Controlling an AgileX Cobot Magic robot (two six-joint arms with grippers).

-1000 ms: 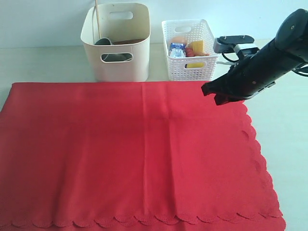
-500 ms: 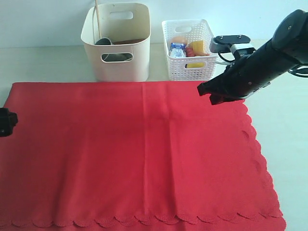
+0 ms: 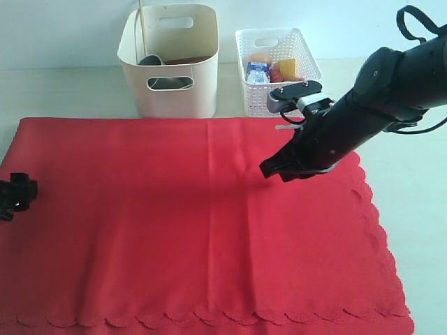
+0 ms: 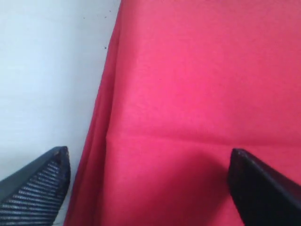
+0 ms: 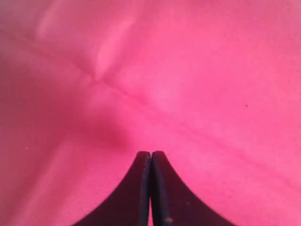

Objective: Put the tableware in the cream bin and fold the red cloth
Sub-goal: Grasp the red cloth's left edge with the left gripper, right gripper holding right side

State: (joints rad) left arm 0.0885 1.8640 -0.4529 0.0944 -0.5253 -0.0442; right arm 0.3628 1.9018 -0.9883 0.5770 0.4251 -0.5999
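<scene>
R end effector lower, basket part-blocked

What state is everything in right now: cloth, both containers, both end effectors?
red cloth: spread flat, unfolded.
cream bin: upright, tableware inside, a chopstick sticking up.
white basket: upright, holding food items.
left end effector: open, empty, at the cloth's left edge.
right end effector: shut, empty, over the cloth.

Pale tabletop, plain light wall
</scene>
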